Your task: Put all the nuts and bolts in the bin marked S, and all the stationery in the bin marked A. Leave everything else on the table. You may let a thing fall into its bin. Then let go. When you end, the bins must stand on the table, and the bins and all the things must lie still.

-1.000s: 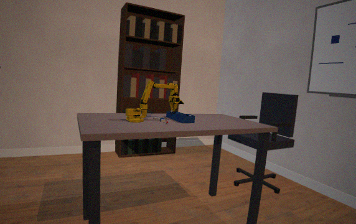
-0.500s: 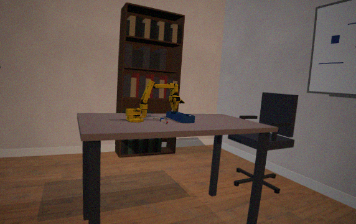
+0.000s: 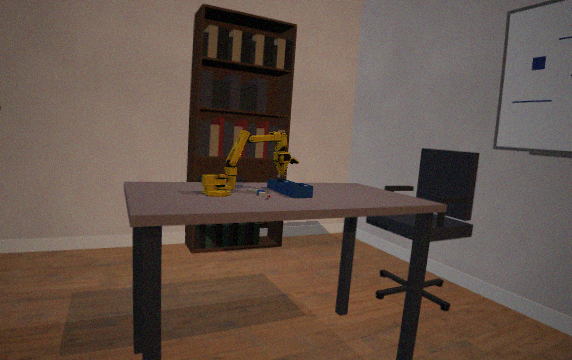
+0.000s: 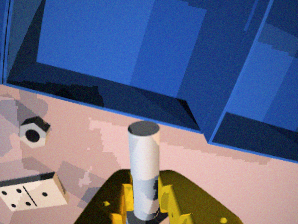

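My gripper (image 4: pixel 144 211) (image 3: pixel 282 176) is shut on a grey bolt (image 4: pixel 144 156), whose shaft sticks out past the yellow fingers. It hangs just before the near rim of a blue bin (image 4: pixel 113 30) (image 3: pixel 291 189); a second blue bin (image 4: pixel 266 70) adjoins it on the right. No bin letter shows. In the wrist view a grey nut (image 4: pixel 33 132) and a white domino (image 4: pixel 29 192) lie on the table at the left.
In the exterior view the yellow arm base (image 3: pixel 217 184) stands on the table (image 3: pixel 191 200) left of the bins, with small things (image 3: pixel 263 194) between them. A chair (image 3: pixel 436 200) stands at the table's right side and a bookshelf (image 3: pixel 243 100) behind it.
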